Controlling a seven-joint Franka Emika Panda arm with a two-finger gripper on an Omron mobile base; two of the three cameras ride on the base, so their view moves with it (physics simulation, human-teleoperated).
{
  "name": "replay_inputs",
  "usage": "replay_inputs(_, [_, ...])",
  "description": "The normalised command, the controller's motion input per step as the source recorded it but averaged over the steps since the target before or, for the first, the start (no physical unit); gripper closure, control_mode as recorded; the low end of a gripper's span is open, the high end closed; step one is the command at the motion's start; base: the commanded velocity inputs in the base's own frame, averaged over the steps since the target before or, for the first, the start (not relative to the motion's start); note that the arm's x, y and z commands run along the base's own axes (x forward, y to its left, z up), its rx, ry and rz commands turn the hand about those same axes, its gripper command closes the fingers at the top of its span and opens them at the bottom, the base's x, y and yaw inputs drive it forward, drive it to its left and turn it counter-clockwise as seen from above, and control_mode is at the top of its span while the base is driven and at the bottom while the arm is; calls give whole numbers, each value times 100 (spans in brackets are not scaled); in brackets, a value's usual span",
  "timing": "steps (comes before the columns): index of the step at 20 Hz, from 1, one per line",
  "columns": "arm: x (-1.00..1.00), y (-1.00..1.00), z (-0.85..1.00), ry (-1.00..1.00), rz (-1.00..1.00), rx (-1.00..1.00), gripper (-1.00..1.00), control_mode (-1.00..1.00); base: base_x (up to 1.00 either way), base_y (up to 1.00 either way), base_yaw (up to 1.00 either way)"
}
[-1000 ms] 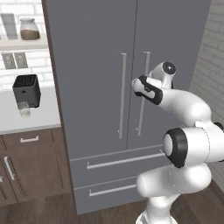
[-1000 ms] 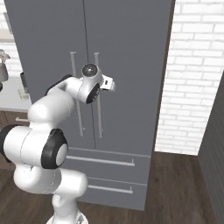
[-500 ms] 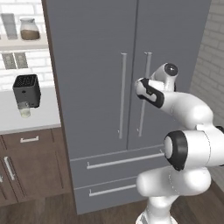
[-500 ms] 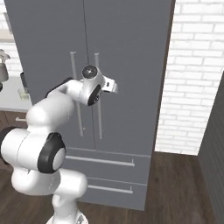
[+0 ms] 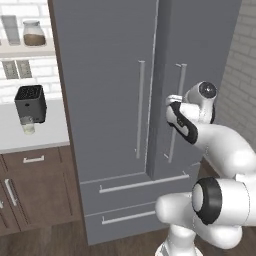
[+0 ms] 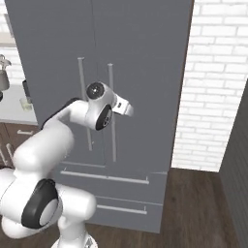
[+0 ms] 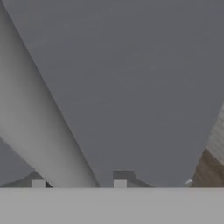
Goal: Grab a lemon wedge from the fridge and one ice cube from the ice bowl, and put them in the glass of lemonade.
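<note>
Nearest, the end effector point(image 7: 78, 184) is set at the fridge's right door handle point(image 5: 171, 150). In the hand view the pale bar of that handle passes between the two pale fingertips point(image 7: 38, 183). Whether the fingers are clenched on the bar or stand released around it cannot be told.

The step in hand is judged to be the opening of the fridge point(image 5: 110, 100), the first part of fetching the lemon wedge. The lemon wedge is presumed to lie inside the fridge, behind its grey doors. The right door is already slightly ajar. The next move is judged to call for a firm hold on the handle, then a pull along the door's arc, away from the fridge front. A straight pull could let the bar slip out.

Left of the fridge, a pale surface point(image 5: 50, 135) is carried on brown cabinets point(image 5: 35, 195). On it the glass of lemonade point(image 5: 28, 127) is placed just in front of a black toaster point(image 5: 31, 102). Above these, a shelf point(image 5: 27, 49) bears a jar point(image 5: 34, 34). Right of the fridge, a white brick wall point(image 6: 218, 72) and a dark wooden floor point(image 6: 193, 203) are shown.
</note>
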Motion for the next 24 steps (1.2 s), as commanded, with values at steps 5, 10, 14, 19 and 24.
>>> replay_inputs(5, [-100, -100, 13, 0, -17, 21, 100, -100, 0, 0, 0])
replay_inputs(10, [-86, -100, 17, 0, -16, 22, 100, -100, 0, 0, 0])
replay_inputs(14, [-65, -100, 23, 0, -15, 21, 100, -100, 0, 0, 0])
replay_inputs(19, [-54, -75, 11, -4, -8, 19, 100, -100, 0, 0, 0])
replay_inputs(24, [-90, -19, 54, -2, 0, 15, 100, -100, 0, 0, 0])
